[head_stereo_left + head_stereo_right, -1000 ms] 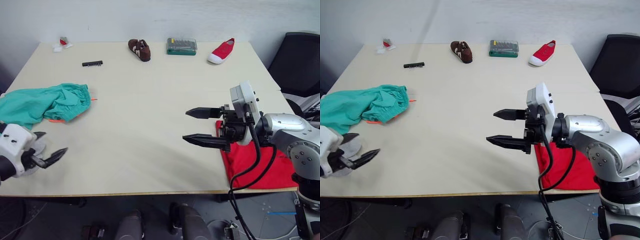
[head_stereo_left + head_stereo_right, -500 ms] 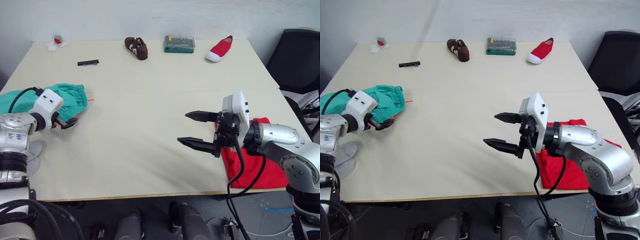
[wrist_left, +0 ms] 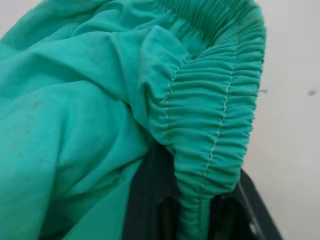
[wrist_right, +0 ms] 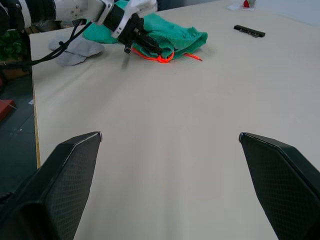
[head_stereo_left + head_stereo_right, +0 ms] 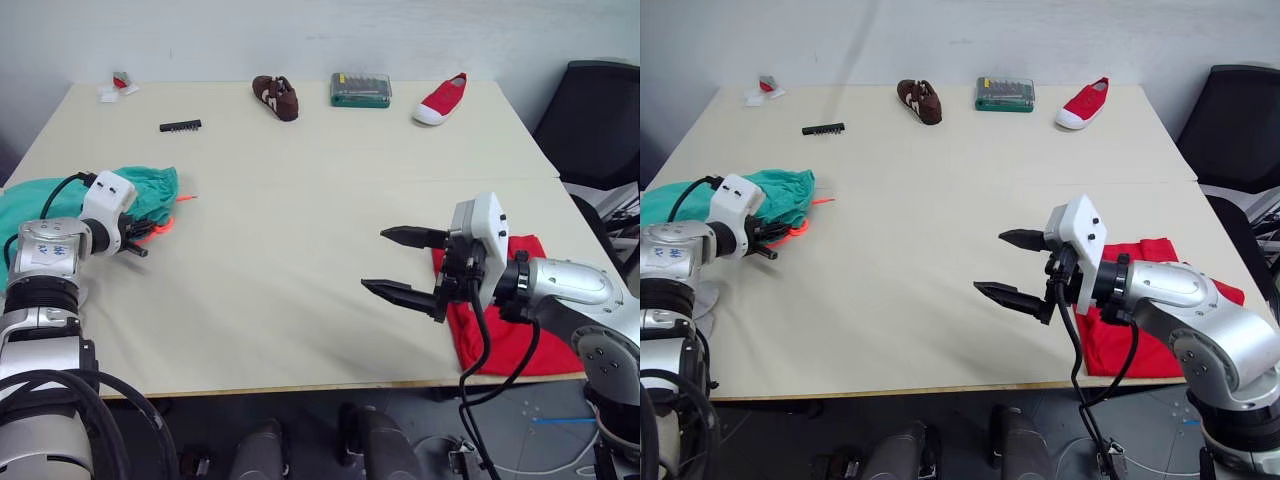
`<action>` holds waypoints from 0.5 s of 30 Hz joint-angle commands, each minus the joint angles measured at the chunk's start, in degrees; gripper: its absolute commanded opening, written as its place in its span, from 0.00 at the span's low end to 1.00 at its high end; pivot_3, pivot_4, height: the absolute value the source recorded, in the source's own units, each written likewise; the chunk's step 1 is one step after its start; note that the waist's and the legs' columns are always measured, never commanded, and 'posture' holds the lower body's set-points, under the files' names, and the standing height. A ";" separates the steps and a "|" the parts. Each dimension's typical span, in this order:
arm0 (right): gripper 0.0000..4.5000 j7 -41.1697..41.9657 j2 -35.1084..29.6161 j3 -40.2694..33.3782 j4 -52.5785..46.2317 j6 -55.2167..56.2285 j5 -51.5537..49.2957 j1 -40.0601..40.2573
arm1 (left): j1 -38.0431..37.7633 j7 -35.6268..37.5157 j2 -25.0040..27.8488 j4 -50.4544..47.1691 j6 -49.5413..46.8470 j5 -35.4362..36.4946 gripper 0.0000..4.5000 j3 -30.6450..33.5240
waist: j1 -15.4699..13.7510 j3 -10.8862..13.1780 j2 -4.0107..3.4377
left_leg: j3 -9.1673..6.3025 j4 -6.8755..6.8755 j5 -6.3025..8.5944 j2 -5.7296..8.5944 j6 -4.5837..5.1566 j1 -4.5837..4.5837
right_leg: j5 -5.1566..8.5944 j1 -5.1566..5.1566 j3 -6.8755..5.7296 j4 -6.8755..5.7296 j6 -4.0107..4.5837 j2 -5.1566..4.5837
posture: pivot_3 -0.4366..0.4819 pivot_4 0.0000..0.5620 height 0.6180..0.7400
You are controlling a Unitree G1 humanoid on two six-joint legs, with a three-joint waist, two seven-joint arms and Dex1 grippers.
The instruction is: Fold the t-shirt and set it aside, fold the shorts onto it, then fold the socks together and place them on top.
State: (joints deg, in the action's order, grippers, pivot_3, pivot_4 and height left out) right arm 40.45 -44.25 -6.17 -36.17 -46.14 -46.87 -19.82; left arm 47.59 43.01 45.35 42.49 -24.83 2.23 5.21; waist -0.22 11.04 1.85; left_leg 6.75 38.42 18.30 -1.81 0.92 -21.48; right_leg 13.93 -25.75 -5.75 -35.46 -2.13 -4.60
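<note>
Shorts [image 5: 60,205] mid-left, bunched | L gripper [image 5: 140,238] pinching waistband | R gripper [image 5: 405,265] spread wide, empty, beside t-shirt [image 5: 510,325] lower right | risk: orange drawstring [image 5: 155,228] snags, thin grip slips.

Crumpled teal shorts [image 5: 120,195] left; folded red t-shirt [image 5: 505,330] right.

Counted on the table [image 5: 300,260]: one shorts [image 5: 60,195], one t-shirt [image 5: 510,325], two shoes [image 5: 277,97], one bit case [image 5: 360,89], one black bit strip [image 5: 181,126].
</note>
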 commanded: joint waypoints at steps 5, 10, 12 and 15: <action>1.00 1.66 -2.22 -1.62 -2.31 2.48 1.68 2.25 | -9.41 3.20 -8.22 -51.34 -32.61 17.86 0.00 -4.09 | 0.14 0.01 0.02 | -0.16 0.58 0.12 -0.03 0.05 -0.13 | 0.01 0.17 0.42 -0.02 -0.06 -0.01 | 0.48 0.27 1.00; 1.00 3.78 -3.32 0.20 -1.95 4.97 5.25 3.64 | -8.32 -0.81 -15.73 -59.57 -42.72 22.44 0.00 -9.13 | 0.35 0.01 0.02 | -0.06 0.62 0.11 0.00 0.03 0.10 | -0.02 0.24 0.64 0.05 -0.15 0.06 | 0.48 0.27 1.00; 1.00 4.04 -3.35 0.95 -1.92 5.75 6.57 4.06 | -7.69 -2.96 -18.95 -59.53 -44.05 22.91 0.00 -10.07 | 0.26 0.01 0.02 | -0.05 0.58 0.11 -0.01 0.03 0.25 | 0.00 0.27 0.73 -0.08 -0.13 0.14 | 0.48 0.27 1.00; 1.00 4.13 -3.68 2.24 -2.48 6.93 9.05 5.29 | -7.13 -4.33 -21.81 -59.54 -44.49 23.75 0.13 -10.82 | 0.20 0.02 0.03 | -0.18 0.56 0.06 -0.05 0.03 0.25 | 0.03 0.27 0.73 -0.14 -0.08 0.23 | 0.48 0.27 1.00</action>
State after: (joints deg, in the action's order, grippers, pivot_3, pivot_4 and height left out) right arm 44.36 -47.08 -4.03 -36.82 -40.96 -39.13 -14.85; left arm 38.73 39.27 23.53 -15.13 -69.38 24.83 -6.06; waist -0.02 11.06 1.88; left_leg 6.56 38.98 18.35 -1.86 0.94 -21.23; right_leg 13.97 -25.49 -5.02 -35.62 -2.19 -4.37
